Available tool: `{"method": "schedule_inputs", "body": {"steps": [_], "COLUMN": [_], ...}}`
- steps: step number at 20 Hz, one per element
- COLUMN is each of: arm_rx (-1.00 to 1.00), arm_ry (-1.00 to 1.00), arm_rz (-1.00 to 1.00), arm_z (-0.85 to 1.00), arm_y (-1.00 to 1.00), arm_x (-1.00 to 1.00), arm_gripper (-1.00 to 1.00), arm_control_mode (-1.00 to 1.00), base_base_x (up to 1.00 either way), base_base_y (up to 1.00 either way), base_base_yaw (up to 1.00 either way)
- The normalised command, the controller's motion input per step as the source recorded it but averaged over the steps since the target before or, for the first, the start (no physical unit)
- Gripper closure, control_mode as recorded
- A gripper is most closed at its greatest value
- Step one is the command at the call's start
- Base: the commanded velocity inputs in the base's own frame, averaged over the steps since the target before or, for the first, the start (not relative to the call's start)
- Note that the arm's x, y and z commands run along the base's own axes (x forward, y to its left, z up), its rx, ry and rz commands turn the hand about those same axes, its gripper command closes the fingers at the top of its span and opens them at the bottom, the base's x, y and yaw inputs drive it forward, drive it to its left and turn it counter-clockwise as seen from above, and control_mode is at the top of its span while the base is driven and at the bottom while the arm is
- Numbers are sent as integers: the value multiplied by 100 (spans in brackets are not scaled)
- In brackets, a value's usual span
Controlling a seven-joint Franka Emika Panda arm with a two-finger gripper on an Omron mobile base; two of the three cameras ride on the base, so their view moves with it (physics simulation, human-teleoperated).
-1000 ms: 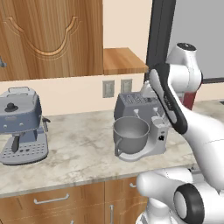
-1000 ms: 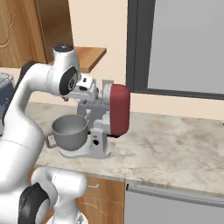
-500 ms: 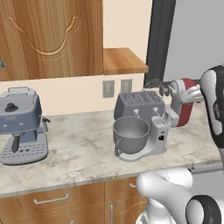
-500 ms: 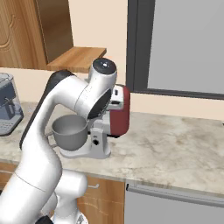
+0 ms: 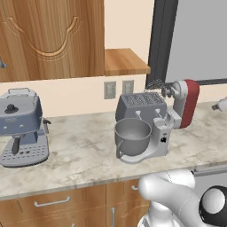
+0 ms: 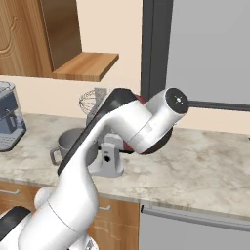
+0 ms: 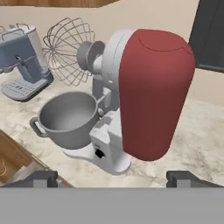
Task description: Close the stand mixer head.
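Fingers (image 7: pixel 113 178) barely visible, facing tilted-up stand mixer head (image 7: pixel 155 92).

No readable text anywhere we look.

We find no lettering, brand, number or sign on the stand mixer head (image 7: pixel 155 92), its silver base (image 7: pixel 107 151), the espresso machine (image 5: pixel 21 126), the toaster (image 5: pixel 141 105) or the cabinets (image 5: pixel 51 37).

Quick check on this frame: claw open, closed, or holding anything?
Claw: open, holding nothing; its tips stand wide apart, facing the tilted-up stand mixer head without touching it.
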Motion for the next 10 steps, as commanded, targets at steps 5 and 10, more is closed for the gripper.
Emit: {"method": "schedule_inputs", "body": {"steps": [5, 10], "arm_rx": [1, 3], "arm_ry": [-25, -32], "arm_rz": [18, 17], "arm_z": [-16, -17], "arm_y": [-33, -2], "arm_x": [37, 77], "arm_gripper": [-100, -100], "arm_control_mode": [-100, -100], "base_base_x": [0, 0], "base_base_y": [0, 0], "base_base_yaw": [0, 0]}}
